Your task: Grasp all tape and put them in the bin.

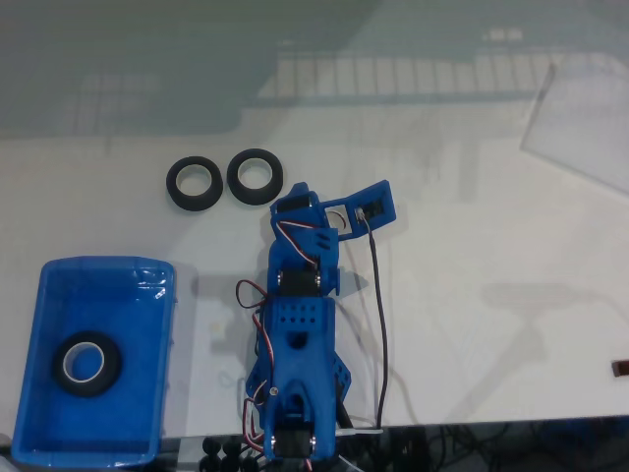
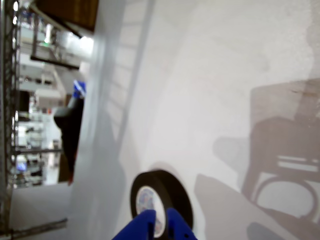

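Two black tape rolls lie side by side on the white table in the fixed view, one on the left (image 1: 195,184) and one on the right (image 1: 255,176). A third tape roll (image 1: 86,362), with a white inner core, lies flat inside the blue bin (image 1: 147,295) at the lower left. My blue gripper (image 1: 337,197) is open, with its jaws spread wide just right of the right roll and nothing between them. In the wrist view a blue fingertip (image 2: 150,227) pokes in from the bottom edge, right in front of a black tape roll (image 2: 176,192).
A clear plastic sheet (image 1: 590,128) lies at the table's upper right. A black cable (image 1: 379,315) runs along the arm's right side. The table's front edge, with more cables (image 1: 423,447), is at the bottom. A small dark object (image 1: 621,369) sits at the right edge.
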